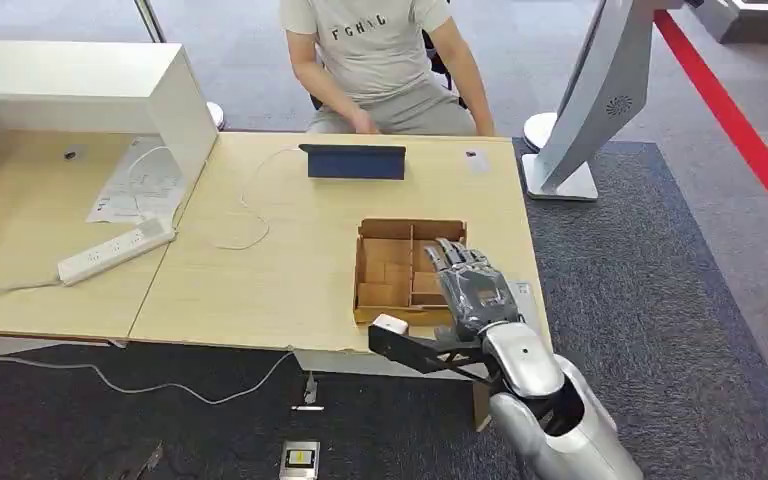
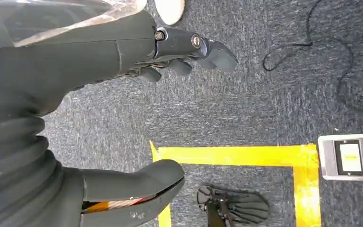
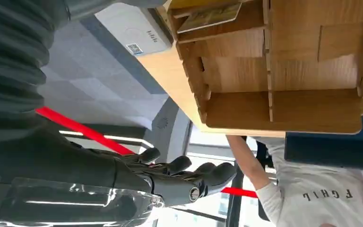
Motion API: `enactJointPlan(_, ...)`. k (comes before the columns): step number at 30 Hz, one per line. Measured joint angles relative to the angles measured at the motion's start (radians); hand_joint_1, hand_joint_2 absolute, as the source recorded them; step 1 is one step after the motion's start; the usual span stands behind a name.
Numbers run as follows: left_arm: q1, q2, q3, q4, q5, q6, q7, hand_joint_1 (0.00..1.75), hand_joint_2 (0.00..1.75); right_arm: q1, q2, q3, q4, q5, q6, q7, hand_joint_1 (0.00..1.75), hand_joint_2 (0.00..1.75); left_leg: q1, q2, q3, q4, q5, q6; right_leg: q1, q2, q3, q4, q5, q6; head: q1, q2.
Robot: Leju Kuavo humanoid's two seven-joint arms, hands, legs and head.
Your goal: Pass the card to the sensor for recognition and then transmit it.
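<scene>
I am looking down at the table (image 1: 260, 290) and I am holding my right hand (image 1: 470, 285) over the brown cardboard box (image 1: 390, 270) with the little walls inside. The fingers are stretched out and apart, and they are holding nothing. In the right wrist view I am seeing the card (image 3: 208, 16) lying flat in one of the box's corner slots, close to the white sensor (image 3: 132, 28) that is sitting on the table just beside the box. I am guessing the card is thin, light and stiff, and smooth enough to slide away if I am only pushing on its flat face. So I am thinking I should be pinching it by one edge, thumb on one side and a finger on the other, and lifting gently so it does not bend or slip. The slot walls are standing close around it, so there is little room for fingers. My left hand (image 2: 137, 71) is hanging down over the grey carpet, open and holding nothing. A person (image 1: 380, 60) is sitting at the far side of the table behind a dark tablet (image 1: 355, 160).
</scene>
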Motion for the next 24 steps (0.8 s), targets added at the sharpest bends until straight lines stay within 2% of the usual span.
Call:
enactJointPlan(7, -0.002, 0.000, -0.001, 0.000, 0.001, -0.002, 0.002, 0.00, 1.75, 0.016, -0.009, 0.004, -0.010, -0.005, 0.011, 0.006, 0.00, 1.75, 0.000, 0.000, 0.000, 0.000, 0.000, 0.000, 0.000, 0.000, 0.000, 0.000, 0.000, 0.000, 0.000, 0.000)
enactJointPlan(14, -0.001, 0.000, -0.001, 0.000, 0.005, 0.006, 0.009, 0.00, 1.75, 0.014, -0.015, 0.010, -0.010, 0.013, 0.010, -0.018, 0.00, 1.75, 0.000, 0.000, 0.000, 0.000, 0.000, 0.000, 0.000, 0.000, 0.000, 0.000, 0.000, 0.000, 0.000, 0.000)
enactJointPlan(24, 0.000, 0.000, -0.001, 0.000, 0.005, 0.001, 0.002, 0.00, 1.75, -0.048, 0.022, 0.026, 0.080, 0.034, -0.064, -0.045, 0.00, 1.75, 0.000, 0.000, 0.000, 0.000, 0.000, 0.000, 0.000, 0.000, 0.000, 0.001, 0.000, 0.000, 0.000, 0.000)
